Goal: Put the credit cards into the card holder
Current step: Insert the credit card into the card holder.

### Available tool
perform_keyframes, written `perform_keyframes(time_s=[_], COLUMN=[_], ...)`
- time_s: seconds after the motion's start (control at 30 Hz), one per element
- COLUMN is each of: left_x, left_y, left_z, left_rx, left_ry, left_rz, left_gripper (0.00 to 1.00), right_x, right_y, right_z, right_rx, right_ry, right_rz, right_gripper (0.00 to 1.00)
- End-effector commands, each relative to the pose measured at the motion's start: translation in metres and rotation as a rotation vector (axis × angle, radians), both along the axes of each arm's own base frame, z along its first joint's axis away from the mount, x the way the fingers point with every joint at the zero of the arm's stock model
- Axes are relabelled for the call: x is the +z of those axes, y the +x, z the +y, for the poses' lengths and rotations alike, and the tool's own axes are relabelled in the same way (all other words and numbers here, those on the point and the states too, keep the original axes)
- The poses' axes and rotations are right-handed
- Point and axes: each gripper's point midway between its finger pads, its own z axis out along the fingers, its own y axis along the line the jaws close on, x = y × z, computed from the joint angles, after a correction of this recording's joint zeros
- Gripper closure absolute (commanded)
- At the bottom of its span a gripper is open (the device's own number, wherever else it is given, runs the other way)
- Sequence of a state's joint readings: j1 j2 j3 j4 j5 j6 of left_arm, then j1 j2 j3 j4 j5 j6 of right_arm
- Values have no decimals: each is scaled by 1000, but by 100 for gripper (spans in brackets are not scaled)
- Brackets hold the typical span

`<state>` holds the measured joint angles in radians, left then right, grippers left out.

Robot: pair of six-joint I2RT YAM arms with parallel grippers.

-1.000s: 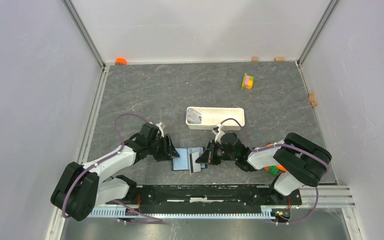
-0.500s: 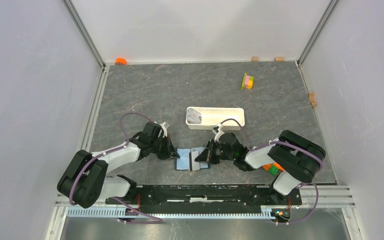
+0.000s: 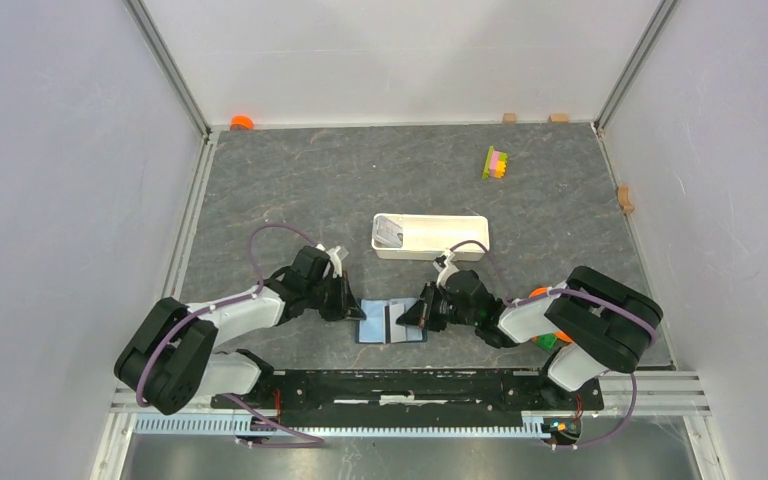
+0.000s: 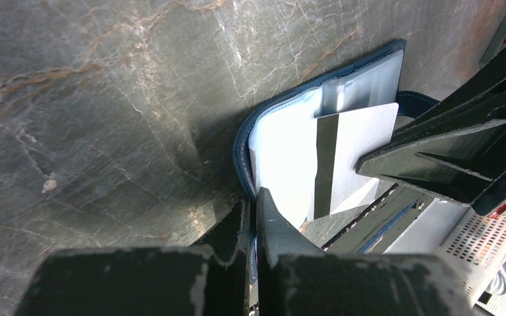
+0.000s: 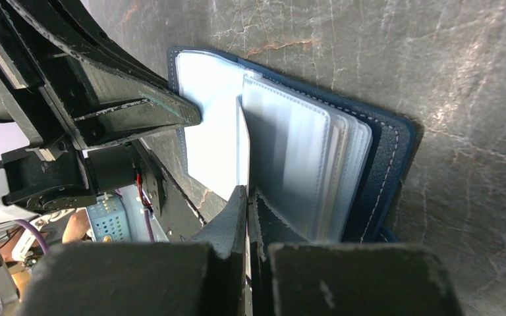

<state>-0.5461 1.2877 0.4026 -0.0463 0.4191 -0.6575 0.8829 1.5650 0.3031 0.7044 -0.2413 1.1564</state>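
The navy card holder lies open, 1 grey, dark-striped credit card tilted up over its pale pockets.

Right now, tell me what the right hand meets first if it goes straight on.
The wallet. The right hand, shut on a card, points into its open inside, so the card would probably reach the fold first; depth is unclear.

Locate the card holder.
Top view: the card holder lies open at centre front, its left edge pinched by the left gripper, the right gripper holding a credit card at it; white tray just behind.
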Motion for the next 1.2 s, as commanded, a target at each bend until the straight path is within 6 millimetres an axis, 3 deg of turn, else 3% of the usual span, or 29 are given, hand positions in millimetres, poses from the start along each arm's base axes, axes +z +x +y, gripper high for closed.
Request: perform_keyframes(time_s=[0.0, 0.4, 0.63, 0.8, 0.9, 1.17], left_x=[-15, -16, -16, -15, -15, -10], left_y=[-20, -21, -21, -21, -22, -17], left_z=[9, 8, 6, 5, 4, 11], left_rx=[-60, -67, -67, -61, -62, -31], left_ry=[64, 64, 60, 59, 53, 82], left_rz=[30, 32, 41, 54, 61, 24], left_gripper=[98, 98, 98, 84, 78, 76], right_x=[-13, -21, -29, -37, -43, -47], right_y=[12, 22, 15, -1, -7, -18], right_z=[-10, -10, -8, -5, -8, -22], right_rx=[-43, -22, 0, 20, 25, 19], right_ry=[-78, -132, -145, -151, -176, -235], right_rz=[-45, -116, -92, -32, -12, 13], right_gripper=[100, 100, 100, 100, 91, 87])
